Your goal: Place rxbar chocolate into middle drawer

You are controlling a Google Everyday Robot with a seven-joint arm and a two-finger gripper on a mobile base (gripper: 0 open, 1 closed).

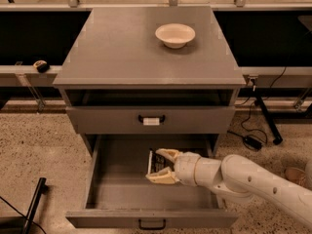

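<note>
The middle drawer (117, 189) is pulled out wide, with a plain dark handle (151, 224) on its front. My gripper (163, 166) reaches in from the right and sits low inside the drawer, near its middle. It is shut on the rxbar chocolate (156, 162), a small black bar with pale print, held on edge between the two pale fingers (168, 154). I cannot tell whether the bar touches the drawer floor.
The shut grey drawer above bears a white tag on its handle (151, 120). A white bowl (175, 34) stands on the cabinet top (112, 48). My white arm (253, 182) crosses the drawer's right wall. Cables lie on the floor at right (253, 140).
</note>
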